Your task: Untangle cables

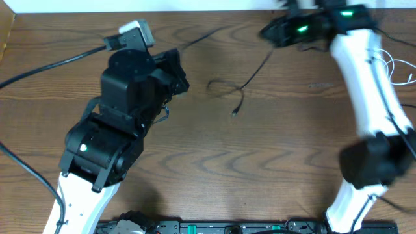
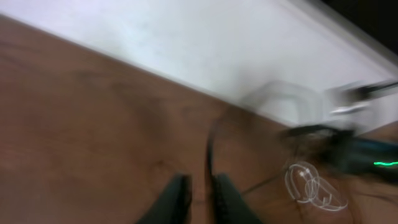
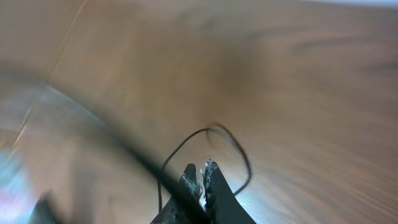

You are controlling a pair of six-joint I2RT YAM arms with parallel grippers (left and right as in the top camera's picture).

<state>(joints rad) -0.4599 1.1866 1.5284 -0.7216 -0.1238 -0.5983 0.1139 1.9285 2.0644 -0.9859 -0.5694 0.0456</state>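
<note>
Looks nearly untangled: black cable (image 1: 242,88) strung across mid-surface (image 1: 195,162), clenched in right pincer (image 3: 202,177), left pincer (image 2: 200,193) slightly parted around it, white cable (image 1: 398,65) coiled well apart, straightening left.

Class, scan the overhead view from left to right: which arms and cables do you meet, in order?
left arm → black cable → right arm → white cable, by the right edge.

Soft, even light covers the wooden counter (image 1: 214,162) in the overhead view, with faint shadows beside the arms (image 1: 97,149). Both wrist views smear with motion blur; pale glare sits beside the right end effector (image 3: 200,169).
</note>
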